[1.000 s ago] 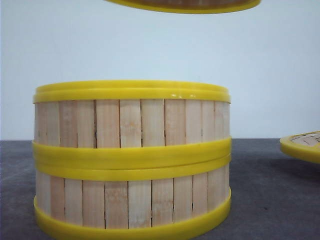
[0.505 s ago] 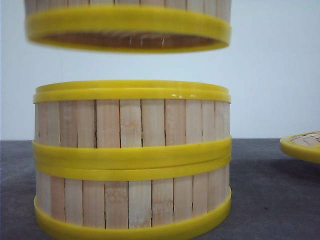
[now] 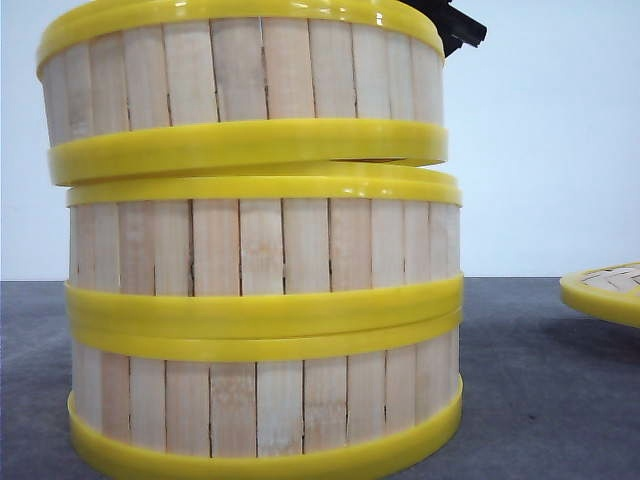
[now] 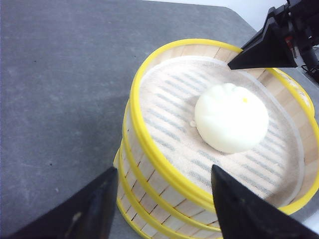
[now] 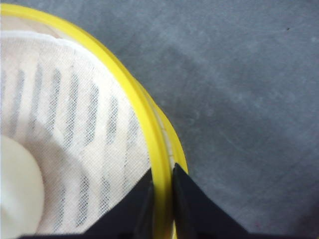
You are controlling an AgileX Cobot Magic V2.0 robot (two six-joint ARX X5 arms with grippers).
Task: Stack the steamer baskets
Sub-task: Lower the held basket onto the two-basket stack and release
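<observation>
The steamer baskets, three round shallow ones with walls of pale upright wooden slats and thick yellow plastic rim bands, are standing in one pile close to the camera on the dark grey bench (image 3: 540,380). The bottom basket (image 3: 265,410) is sitting on the bench, and the middle basket (image 3: 265,245) is resting squarely on it, their yellow bands meeting. The top basket (image 3: 245,75) is lying on the middle one but is shifted a little to the left and is sitting slightly tilted, so its lower band is overhanging on the left and leaving a strip of the middle rim showing on the right.

Inside the top basket a white cloth liner (image 4: 174,104) with grey stripes is covering the floor, and a round white steamed bun (image 4: 232,117) is lying on it, roughly in the middle.

The right gripper (image 5: 162,199) is pinching the yellow top rim of the top basket at its far-right edge, its jaws closed on the band with one finger inside and one outside. The left gripper (image 4: 159,209) is hovering near the pile's left side with its jaws spread wide apart, touching nothing.

Well off to the right, at the frame's edge, a flat round yellow-rimmed woven lid (image 3: 605,290) is lying on the bench, only partly in view.
</observation>
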